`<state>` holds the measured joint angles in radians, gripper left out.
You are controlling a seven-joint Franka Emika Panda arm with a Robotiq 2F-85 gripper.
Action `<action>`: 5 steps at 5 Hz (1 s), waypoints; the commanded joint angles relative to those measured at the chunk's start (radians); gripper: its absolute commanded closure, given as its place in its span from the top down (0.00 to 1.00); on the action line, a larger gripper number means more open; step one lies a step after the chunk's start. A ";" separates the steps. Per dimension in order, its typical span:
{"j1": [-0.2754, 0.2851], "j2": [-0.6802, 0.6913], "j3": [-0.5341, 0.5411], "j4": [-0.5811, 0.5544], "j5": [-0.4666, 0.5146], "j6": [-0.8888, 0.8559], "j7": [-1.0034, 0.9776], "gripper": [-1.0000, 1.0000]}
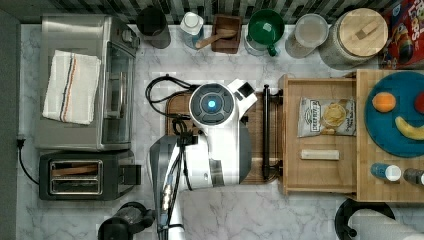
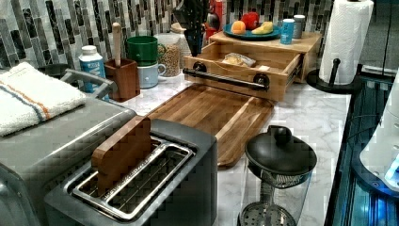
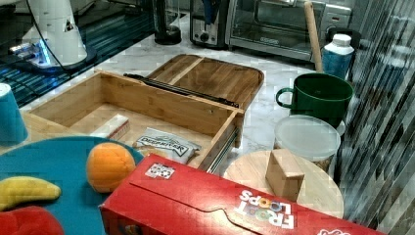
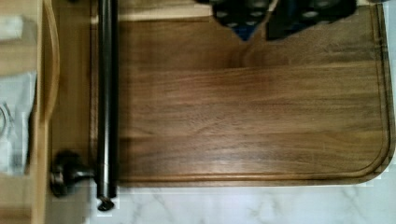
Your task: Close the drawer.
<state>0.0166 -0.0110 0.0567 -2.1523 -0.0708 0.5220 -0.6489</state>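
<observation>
The drawer (image 1: 320, 86) is a shallow light-wood box pulled out from under a wooden slab toward the top view's left. Its long black bar handle (image 1: 266, 132) runs across the front. Inside lie a chip bag (image 1: 327, 116) and a small white bar (image 1: 320, 155). The drawer (image 2: 235, 73) and its handle (image 2: 226, 79) sit at the back of the left view. In the right view the drawer (image 3: 161, 105) stands open. My arm (image 1: 212, 105) hangs over the brown board just in front of the handle. My gripper (image 4: 268, 21) looks shut, holding nothing, a short way from the handle (image 4: 107, 93).
A dark brown cutting board (image 2: 211, 113) lies in front of the drawer. A toaster (image 1: 82, 175) and toaster oven (image 1: 85, 82) stand at the top view's left. Cups and jars (image 1: 265, 30) line the back wall. A paper towel roll (image 2: 346, 37) stands beside the drawer.
</observation>
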 commanded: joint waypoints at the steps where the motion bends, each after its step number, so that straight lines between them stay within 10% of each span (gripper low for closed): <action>1: -0.035 0.089 -0.034 -0.056 -0.004 0.186 -0.158 0.00; 5: -0.087 0.164 -0.050 -0.114 0.060 0.290 -0.359 0.00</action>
<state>-0.0371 0.1360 0.0051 -2.2695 -0.0625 0.8027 -0.8945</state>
